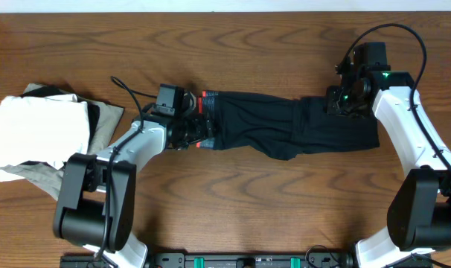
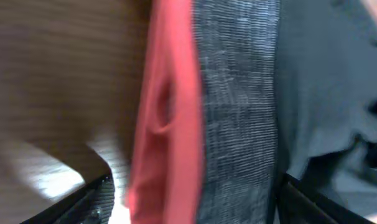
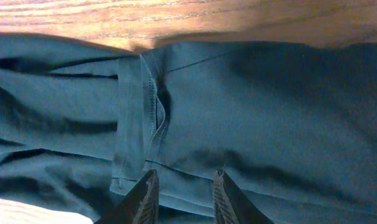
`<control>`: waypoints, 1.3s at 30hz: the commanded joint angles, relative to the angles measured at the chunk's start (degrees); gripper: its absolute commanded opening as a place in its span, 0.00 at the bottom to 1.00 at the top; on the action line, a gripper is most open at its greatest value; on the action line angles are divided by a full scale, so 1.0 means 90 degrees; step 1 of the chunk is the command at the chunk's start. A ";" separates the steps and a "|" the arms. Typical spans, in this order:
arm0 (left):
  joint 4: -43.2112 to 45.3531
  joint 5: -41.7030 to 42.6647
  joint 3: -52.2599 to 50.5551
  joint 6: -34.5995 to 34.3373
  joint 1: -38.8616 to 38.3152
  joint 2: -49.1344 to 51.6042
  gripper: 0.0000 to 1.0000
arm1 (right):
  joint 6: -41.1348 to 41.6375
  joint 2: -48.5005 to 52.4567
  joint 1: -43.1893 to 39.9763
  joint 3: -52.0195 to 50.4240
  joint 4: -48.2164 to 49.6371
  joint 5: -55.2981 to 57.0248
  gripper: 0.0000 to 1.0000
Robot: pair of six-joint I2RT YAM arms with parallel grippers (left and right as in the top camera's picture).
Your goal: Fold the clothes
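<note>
The clothes, black leggings (image 1: 285, 126), lie folded lengthwise across the middle of the table. Their grey waistband (image 2: 238, 124) and coral-red trim (image 2: 170, 112) are at the left end. My left gripper (image 1: 198, 128) is at that end. In the left wrist view it (image 2: 191, 202) stands open, with the waistband lying between its widely spread fingers. My right gripper (image 1: 341, 103) is over the right end. Seen from the right wrist, it (image 3: 185, 193) is well above the black fabric (image 3: 269, 112) beside a stitched hem (image 3: 139, 124). Its fingers are narrowly apart, and no cloth is pinched between them.
A white folded garment (image 1: 39, 130) lies at the far left on top of an olive-grey one (image 1: 24, 175). Bare wooden table (image 1: 248, 201) stretches in front of the leggings, and a narrower strip shows behind them (image 3: 176, 18).
</note>
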 commanded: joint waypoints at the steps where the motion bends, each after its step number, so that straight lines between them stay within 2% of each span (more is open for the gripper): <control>1: -0.0102 0.0444 -0.0168 -0.0228 -0.0015 0.0639 0.83 | -0.0100 0.0034 0.0005 -0.0005 -0.0017 0.0066 0.27; 5: -0.0087 0.0787 -0.0168 -0.0231 -0.0015 0.0848 0.81 | -0.0100 0.0034 0.0005 -0.0005 -0.0017 0.0068 0.27; 8: -0.0087 0.0816 -0.0168 -0.0248 -0.0015 0.0882 0.64 | -0.0100 0.0034 0.0005 -0.0005 -0.0017 0.0068 0.26; 11: -0.0090 0.0816 -0.0168 -0.0248 -0.0012 0.0882 0.39 | -0.0100 0.0034 0.0005 -0.0005 -0.0022 0.0068 0.26; 12: -0.0109 0.0816 -0.0168 -0.0245 -0.0012 0.0882 0.33 | -0.0100 0.0034 0.0005 -0.0005 -0.0032 0.0070 0.26; 17: -0.0180 0.0809 -0.0168 -0.0219 0.0022 0.0874 0.20 | -0.0102 0.0034 0.0005 -0.0005 -0.0085 0.0136 0.27; 21: -0.0291 0.0809 -0.0168 -0.0216 0.0163 0.0874 0.20 | -0.0102 0.0034 0.0005 -0.0005 -0.0090 0.0138 0.26; 22: -0.0357 0.0811 -0.0168 -0.0180 0.0209 0.0874 0.24 | -0.0102 0.0034 0.0005 -0.0005 -0.0090 0.0138 0.26; 23: -0.0437 0.0811 -0.0168 -0.0112 0.0250 0.0874 0.34 | -0.0100 0.0034 0.0005 -0.0005 -0.0090 0.0160 0.26; 25: -0.0617 0.0811 -0.0168 0.0027 0.0328 0.0874 0.45 | -0.0100 0.0034 0.0005 -0.0005 -0.0087 0.0160 0.26; 27: -0.0804 0.0811 -0.0168 0.0102 0.0425 0.0843 0.50 | -0.0100 0.0034 0.0005 -0.0005 -0.0087 0.0158 0.26; 35: -0.1384 0.0816 -0.0168 0.0403 0.1044 -0.0168 0.56 | -0.0335 0.0034 0.0005 -0.0005 -0.0134 0.0160 0.25; 37: -0.1416 0.0816 -0.0168 0.0221 0.1209 -0.0498 0.59 | -0.0335 0.0034 0.0005 -0.0005 -0.0131 0.0160 0.25; 39: -0.1562 0.0811 -0.0168 -0.0308 0.1345 -0.0741 0.68 | -0.0333 0.0034 0.0005 -0.0005 -0.0131 0.0160 0.25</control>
